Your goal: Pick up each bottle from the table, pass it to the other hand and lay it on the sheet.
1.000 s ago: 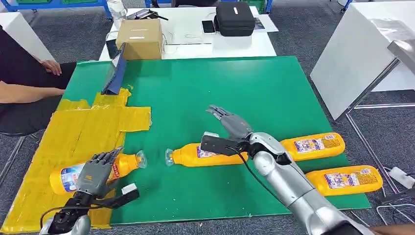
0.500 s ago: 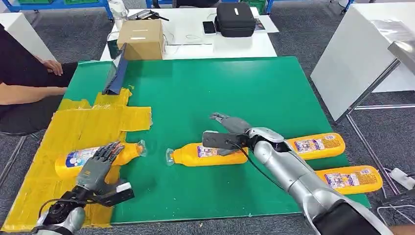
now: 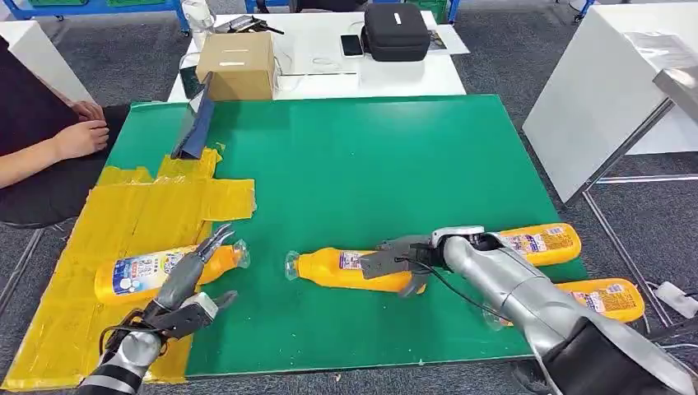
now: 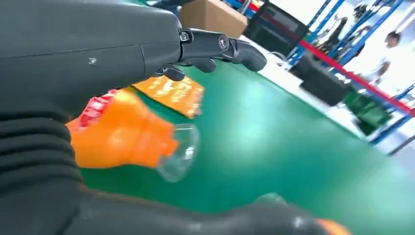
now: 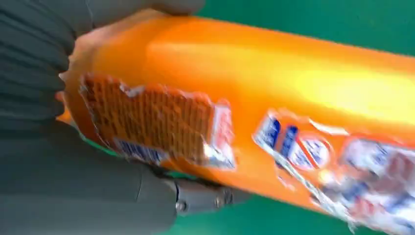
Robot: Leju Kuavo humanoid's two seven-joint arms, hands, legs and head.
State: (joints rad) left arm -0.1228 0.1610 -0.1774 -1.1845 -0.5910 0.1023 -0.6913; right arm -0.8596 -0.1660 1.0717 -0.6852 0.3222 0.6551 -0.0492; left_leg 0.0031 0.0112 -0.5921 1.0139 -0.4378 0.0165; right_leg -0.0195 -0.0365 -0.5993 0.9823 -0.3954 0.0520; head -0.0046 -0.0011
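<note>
An orange bottle (image 3: 140, 272) with a clear cap lies on the yellow sheet (image 3: 123, 218) at the table's left. My left hand (image 3: 191, 284) hovers just beside its neck with fingers spread, holding nothing; in the left wrist view the fingers (image 4: 215, 46) reach over the bottle's neck (image 4: 122, 132) without touching. My right hand (image 3: 400, 262) wraps the middle orange bottle (image 3: 333, 269), which lies on the green table top (image 3: 370, 156). In the right wrist view that bottle (image 5: 274, 83) sits between thumb and fingers. Two more orange bottles (image 3: 543, 240) (image 3: 605, 298) lie at the right.
A person's hand (image 3: 78, 138) rests at the table's left edge. A blue folded object (image 3: 193, 123) stands near the far left corner. Behind are a cardboard box (image 3: 236, 64) and a black case (image 3: 395, 31). A white table (image 3: 601, 90) stands to the right.
My left hand rose, open and empty. My right hand came down and closed round the middle bottle. The person's hand shifted.
</note>
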